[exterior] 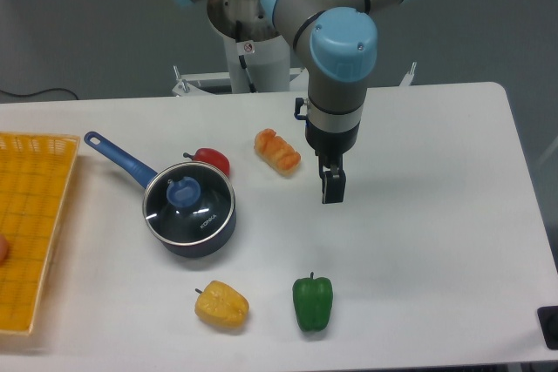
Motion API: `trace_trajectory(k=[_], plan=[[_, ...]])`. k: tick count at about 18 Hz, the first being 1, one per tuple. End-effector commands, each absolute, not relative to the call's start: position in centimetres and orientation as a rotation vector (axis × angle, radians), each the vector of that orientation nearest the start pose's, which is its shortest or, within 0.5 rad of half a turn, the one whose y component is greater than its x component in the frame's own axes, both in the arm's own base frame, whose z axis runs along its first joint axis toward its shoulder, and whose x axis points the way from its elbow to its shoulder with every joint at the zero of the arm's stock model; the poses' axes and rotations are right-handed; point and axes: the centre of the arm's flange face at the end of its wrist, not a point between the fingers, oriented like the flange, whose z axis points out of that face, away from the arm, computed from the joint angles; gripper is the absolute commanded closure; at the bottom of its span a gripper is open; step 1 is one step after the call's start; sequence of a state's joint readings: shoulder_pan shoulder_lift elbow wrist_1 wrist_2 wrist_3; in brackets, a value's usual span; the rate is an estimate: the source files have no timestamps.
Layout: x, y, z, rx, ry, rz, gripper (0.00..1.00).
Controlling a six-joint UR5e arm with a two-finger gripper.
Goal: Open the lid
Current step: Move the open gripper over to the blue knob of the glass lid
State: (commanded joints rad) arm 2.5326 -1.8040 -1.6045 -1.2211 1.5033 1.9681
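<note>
One lid (189,206) (on pan) left of jaws

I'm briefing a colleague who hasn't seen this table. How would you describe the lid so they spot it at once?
Start at the yellow basket on the table's left edge; just right of it sits a dark blue long-handled saucepan. The lid lies closed on top of it. It is the only clear glass disc with a silver rim and blue centre knob, unlike the peppers and pastry around it.
</note>
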Motion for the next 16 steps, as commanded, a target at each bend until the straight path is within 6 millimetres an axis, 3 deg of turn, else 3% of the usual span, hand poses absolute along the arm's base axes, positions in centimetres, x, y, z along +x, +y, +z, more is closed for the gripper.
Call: trace_trajectory(k=[6,12,16], plan=[[-38.6,46.1,37.9,-2.658,1.508,0.105,0.00],[-37.4,46.4,36.4,-2.726,1.387,0.082,0.00],[-35.3,47.7,34.0,-2.762,1.331,0.000,0.00]])
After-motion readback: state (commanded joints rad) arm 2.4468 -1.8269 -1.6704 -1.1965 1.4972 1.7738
